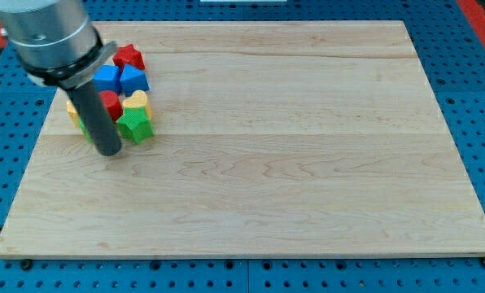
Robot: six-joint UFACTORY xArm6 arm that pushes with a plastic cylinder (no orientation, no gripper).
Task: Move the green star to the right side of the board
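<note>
The green star (136, 126) lies on the wooden board (291, 146) at the view's upper left, at the lower right edge of a cluster of blocks. My tip (110, 151) rests on the board just to the lower left of the green star, close to it or touching it. Right above the star sit a yellow heart-like block (136, 101) and a red block (110, 103). Farther up are two blue blocks (107, 78) (134, 79) and a red star (129, 56). The rod hides part of the cluster's left side.
A yellow block (72, 108) and a green block (80, 124) peek out left of the rod. The board lies on a blue pegboard table (478, 98). The arm's grey body (47, 37) fills the view's top left corner.
</note>
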